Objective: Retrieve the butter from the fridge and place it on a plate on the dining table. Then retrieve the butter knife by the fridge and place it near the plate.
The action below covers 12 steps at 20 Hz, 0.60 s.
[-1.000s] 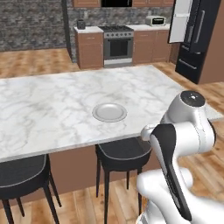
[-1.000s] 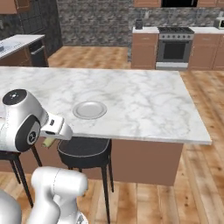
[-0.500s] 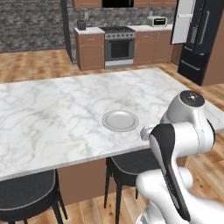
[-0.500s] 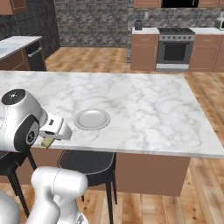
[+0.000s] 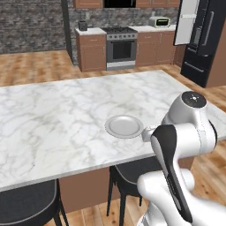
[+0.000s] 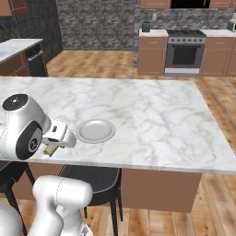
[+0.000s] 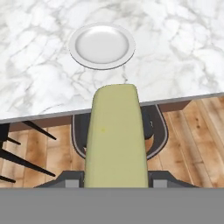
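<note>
The pale yellow-olive butter (image 7: 116, 140) sits clamped between my gripper's (image 7: 116, 180) fingers, in front of the table's near edge and above a stool. In the right base view the gripper (image 6: 53, 146) is shut on the butter (image 6: 50, 150) just left of the plate (image 6: 95, 130). The light-grey plate (image 7: 101, 46) lies bare on the marble dining table (image 5: 53, 123), close to its near edge, and shows as the plate (image 5: 124, 126) beside my forearm. The black fridge (image 5: 204, 42) stands far right with one door (image 5: 187, 21) swung open. The butter knife is out of view.
Black stools (image 5: 27, 206) (image 6: 94, 180) are tucked under the table's near edge, one stool (image 7: 154, 131) right below the butter. A stove (image 5: 121, 47) and brown cabinets (image 5: 92, 52) line the back wall across the wooden floor.
The base has driven along and towards the table, so the plate now sits nearer and lower in both base views. The gripper still holds the butter the same way.
</note>
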Motion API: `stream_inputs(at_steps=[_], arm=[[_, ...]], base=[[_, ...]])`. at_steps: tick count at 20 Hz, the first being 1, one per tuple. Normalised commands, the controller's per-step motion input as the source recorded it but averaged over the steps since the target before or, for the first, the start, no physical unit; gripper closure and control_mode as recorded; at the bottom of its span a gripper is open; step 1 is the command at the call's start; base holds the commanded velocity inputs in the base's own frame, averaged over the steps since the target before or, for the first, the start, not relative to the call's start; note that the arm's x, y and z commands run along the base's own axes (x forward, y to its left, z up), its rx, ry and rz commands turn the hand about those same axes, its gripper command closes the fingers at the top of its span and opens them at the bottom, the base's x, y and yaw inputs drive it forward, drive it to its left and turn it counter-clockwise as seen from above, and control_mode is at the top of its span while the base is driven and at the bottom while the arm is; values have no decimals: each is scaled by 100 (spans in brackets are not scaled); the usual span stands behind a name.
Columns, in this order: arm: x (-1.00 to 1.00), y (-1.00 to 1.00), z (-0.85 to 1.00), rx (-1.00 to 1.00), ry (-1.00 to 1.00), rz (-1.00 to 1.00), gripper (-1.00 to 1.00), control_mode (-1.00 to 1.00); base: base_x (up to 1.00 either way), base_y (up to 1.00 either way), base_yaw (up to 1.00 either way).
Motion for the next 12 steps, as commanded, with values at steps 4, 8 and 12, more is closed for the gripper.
stream_inputs(at_steps=[4,8,12], arm=[[0,0,0,0,0,0,100,100],[38,2,0,0,-2,0,100,-100],[97,0,0,0,0,0,100,-100]], base=[[0,0,0],[0,0,0],[0,0,0]])
